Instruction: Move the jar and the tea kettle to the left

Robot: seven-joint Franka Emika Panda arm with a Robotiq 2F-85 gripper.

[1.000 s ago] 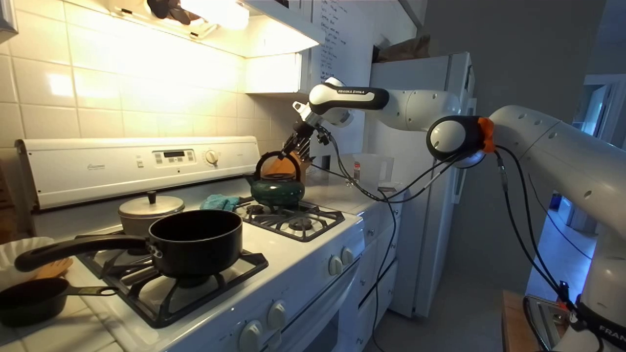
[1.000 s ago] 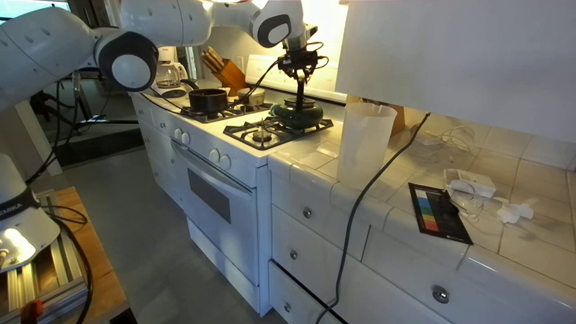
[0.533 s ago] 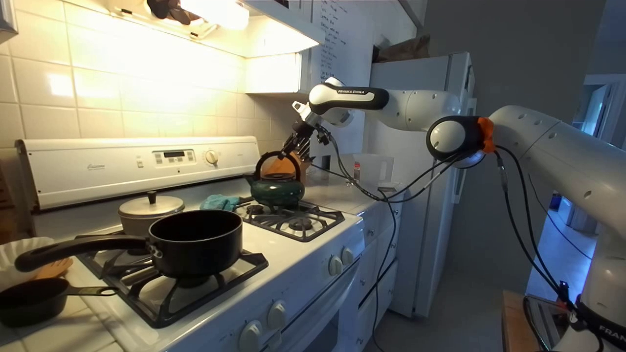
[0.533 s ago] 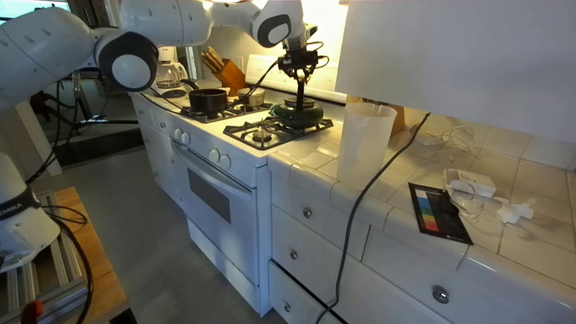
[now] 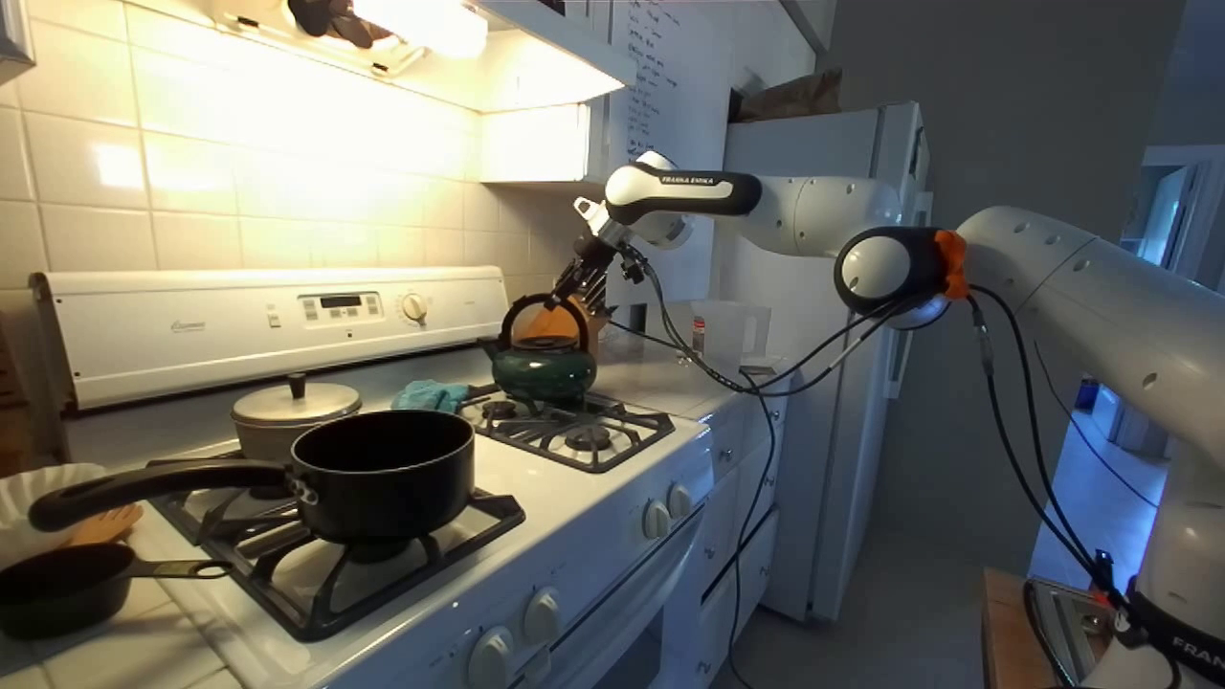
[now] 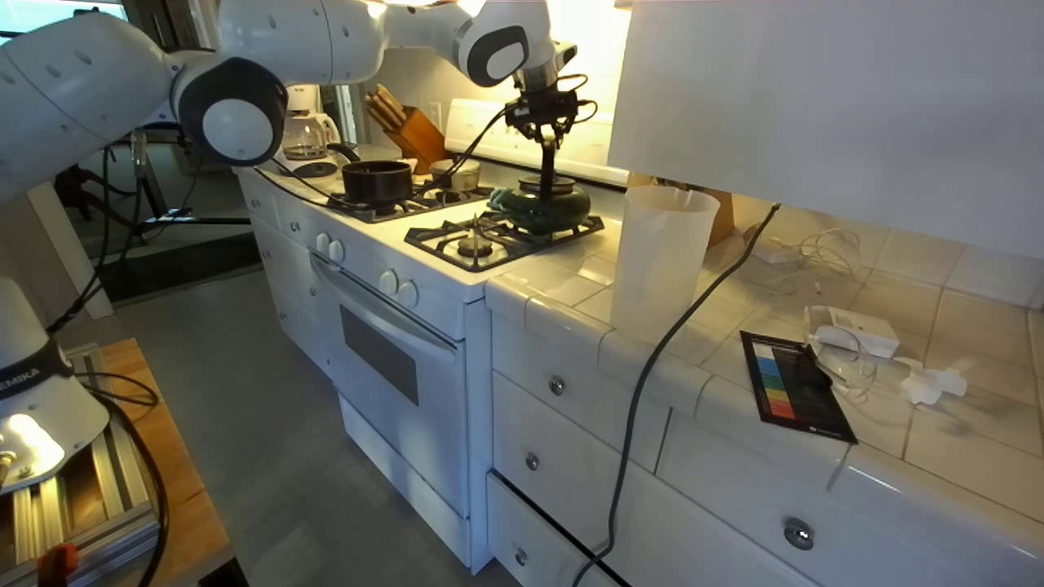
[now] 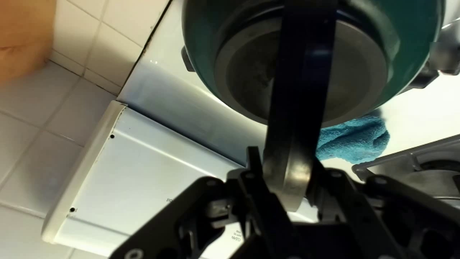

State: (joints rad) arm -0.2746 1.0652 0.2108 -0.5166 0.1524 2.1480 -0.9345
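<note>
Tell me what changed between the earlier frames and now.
In an exterior view, the tea kettle has edged slightly toward the picture's right, moving with the gripper that already held its handle. Nothing was let go. The black saucepan and lidded pot stayed put.

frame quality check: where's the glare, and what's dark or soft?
In an exterior view, the range hood light washes out the tile backsplash, while the grey wall is dim; in an exterior view, blown-out patch on the robot base; in the wrist view, gripper blurred, kettle handle mostly near-black, glinting at the gripped end.
</note>
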